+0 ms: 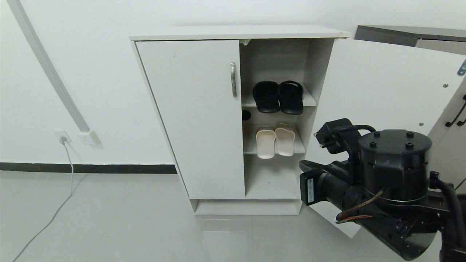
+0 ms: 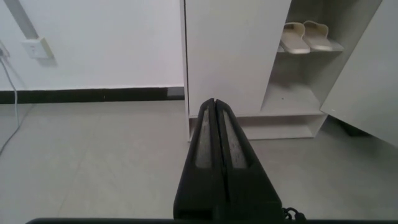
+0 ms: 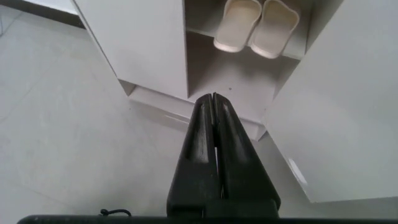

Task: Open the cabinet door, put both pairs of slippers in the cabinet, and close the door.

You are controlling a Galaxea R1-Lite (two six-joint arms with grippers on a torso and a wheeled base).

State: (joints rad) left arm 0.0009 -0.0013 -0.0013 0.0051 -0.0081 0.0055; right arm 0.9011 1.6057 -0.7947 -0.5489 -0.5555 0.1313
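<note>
Nearby: wall socket [image 1: 62,137], cable [image 1: 70,160] | open door [image 1: 382,83] beside right hand [image 3: 214,102]

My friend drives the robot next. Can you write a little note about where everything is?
Left gripper: fingers shut, empty, facing the cabinet.
Right gripper: fingers shut, empty, in front of the open right door.
Black slippers: upper shelf; white slippers: shelf below.
Done: door opened, both pairs inside.
Left: close the right door.

White wall [image 1: 91,72] with black skirting [image 1: 87,168] meets a grey tiled floor [image 1: 109,225].
</note>
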